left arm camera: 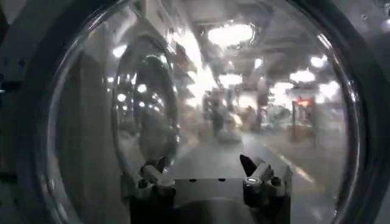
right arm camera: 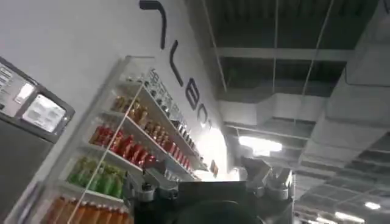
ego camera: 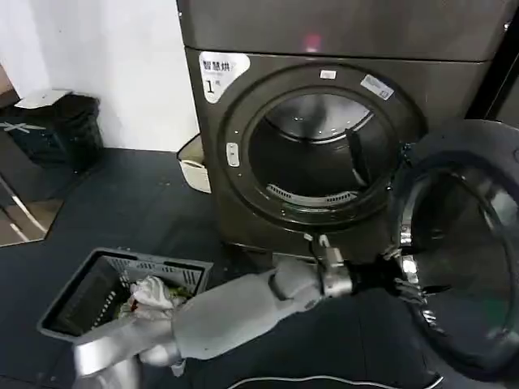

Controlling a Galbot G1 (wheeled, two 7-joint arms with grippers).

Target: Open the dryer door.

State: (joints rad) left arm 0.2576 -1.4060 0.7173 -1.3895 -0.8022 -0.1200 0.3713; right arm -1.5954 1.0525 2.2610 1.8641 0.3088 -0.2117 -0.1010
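Dark floor; left end effector spread open facing open dryer door

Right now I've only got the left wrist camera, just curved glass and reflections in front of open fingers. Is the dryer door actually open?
Observer: Yes. In the head view the dryer door stands wide open on the robot's right, and the drum opening is fully exposed.
Operator: Where's my left gripper against it?
Observer: The left gripper is low at the door's rim, on the side toward the dryer. I cannot tell whether it touches.
Operator: And the right arm?
Observer: The right gripper is open and holds nothing. It is aimed up toward a shelf of bottles and the ceiling.
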